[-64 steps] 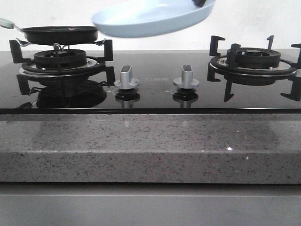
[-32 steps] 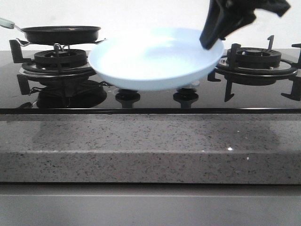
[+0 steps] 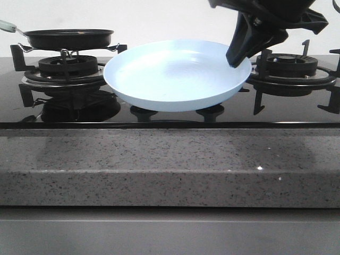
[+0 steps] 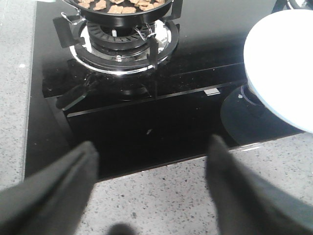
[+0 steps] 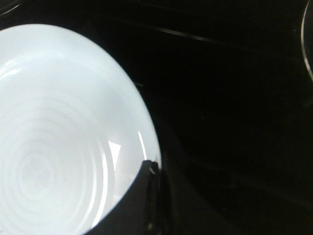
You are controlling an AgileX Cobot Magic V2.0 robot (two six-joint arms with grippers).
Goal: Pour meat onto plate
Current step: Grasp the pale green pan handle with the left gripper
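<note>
The pale blue-white plate (image 3: 178,74) hangs tilted just above the stove's middle, over the knobs. My right gripper (image 3: 237,57) is shut on its right rim; in the right wrist view the plate (image 5: 54,137) fills the left and the fingers (image 5: 149,196) pinch its edge. The meat (image 4: 120,6), small reddish-brown pieces, lies in the black frying pan (image 3: 69,38) on the left burner. My left gripper (image 4: 151,161) is open and empty above the stone counter edge in front of that burner. The plate (image 4: 283,63) also shows in the left wrist view.
The black glass stove top (image 3: 170,114) has a left burner grate (image 3: 69,66) and a right burner grate (image 3: 289,69). The pan's pale handle (image 3: 8,25) points left. A speckled stone counter (image 3: 170,164) runs along the front.
The plate has come down from above the stove to just over the knobs, with my right gripper descending into view on its right rim. The pan has not moved.
</note>
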